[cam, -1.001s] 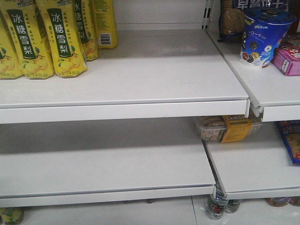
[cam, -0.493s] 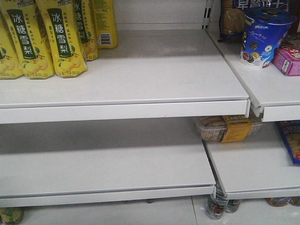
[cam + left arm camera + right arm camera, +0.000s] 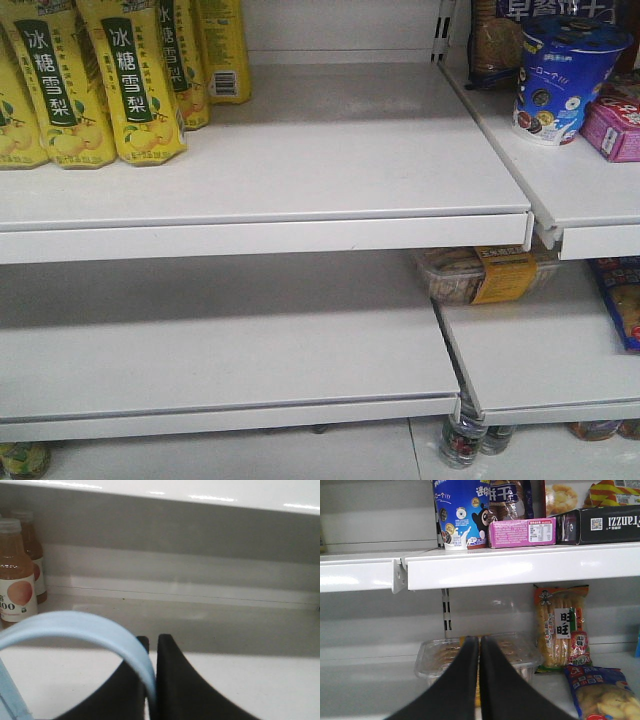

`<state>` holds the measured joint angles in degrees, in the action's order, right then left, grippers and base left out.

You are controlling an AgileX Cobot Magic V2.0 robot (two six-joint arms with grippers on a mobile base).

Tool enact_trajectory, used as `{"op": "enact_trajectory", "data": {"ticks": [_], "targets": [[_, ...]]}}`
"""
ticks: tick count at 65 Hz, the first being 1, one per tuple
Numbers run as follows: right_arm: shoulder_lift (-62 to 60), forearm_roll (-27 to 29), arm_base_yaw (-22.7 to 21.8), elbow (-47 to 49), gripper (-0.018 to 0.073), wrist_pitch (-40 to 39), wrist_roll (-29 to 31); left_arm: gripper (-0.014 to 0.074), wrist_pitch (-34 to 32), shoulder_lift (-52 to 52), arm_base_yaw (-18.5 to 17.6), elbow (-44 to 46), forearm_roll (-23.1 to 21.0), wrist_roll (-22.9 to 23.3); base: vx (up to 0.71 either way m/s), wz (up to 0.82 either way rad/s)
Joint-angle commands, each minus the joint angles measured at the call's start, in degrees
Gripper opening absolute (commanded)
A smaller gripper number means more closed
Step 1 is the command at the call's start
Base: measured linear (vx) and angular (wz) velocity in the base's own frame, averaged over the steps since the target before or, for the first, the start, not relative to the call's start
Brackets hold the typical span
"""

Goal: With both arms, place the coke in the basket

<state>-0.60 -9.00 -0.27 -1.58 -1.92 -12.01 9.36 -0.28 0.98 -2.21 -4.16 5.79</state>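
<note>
White metal shop shelving (image 3: 300, 215) fills the front view in two tiers, a second bay butting against it on the right. At the upper shelf's back left corner stand tall yellow drink cartons (image 3: 128, 80) with green labels printed 冰糖雪梨 and pictures of pears. On the right bay's upper shelf sit a blue paper snack tub (image 3: 560, 75) with a cartoon panda and a pink rectangular box (image 3: 612, 128). Below, at the lower shelf's back left corner, lies a clear plastic biscuit tray (image 3: 485, 272) with a yellow band.

The left wrist view looks across a bare white shelf; at its left edge stand two clear bottles of orange-pink juice (image 3: 16, 575), the label reading "100". The left gripper (image 3: 151, 642) has its black fingers pinched almost together on the curved light blue plastic handle of the basket (image 3: 75, 627), which arches between them. No coke shows in any view.

The right gripper (image 3: 479, 642) has its black fingers pressed tip to tip with nothing between, pointing at the biscuit tray. Right of the tray stand an orange snack packet (image 3: 561, 630) marked 旺旺 and a blue bag (image 3: 600, 695). Overhead, a black box (image 3: 600, 525) reads "Franzzi" upside down.
</note>
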Motion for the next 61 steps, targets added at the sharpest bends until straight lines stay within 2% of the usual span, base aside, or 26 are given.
{"op": "enact_trajectory", "data": {"ticks": [1,61], "targets": [[-0.77,-0.50,-0.20,-0.46,-0.0005,-4.44,0.40,-0.0006,-8.38,-1.26,-0.09,1.71,2.81,-2.72,0.00,0.00],[-0.77,-0.50,-0.20,-0.46,-0.0005,-4.44,0.40,-0.0006,-8.38,-1.26,-0.09,1.71,2.81,-2.72,0.00,0.00]]}}
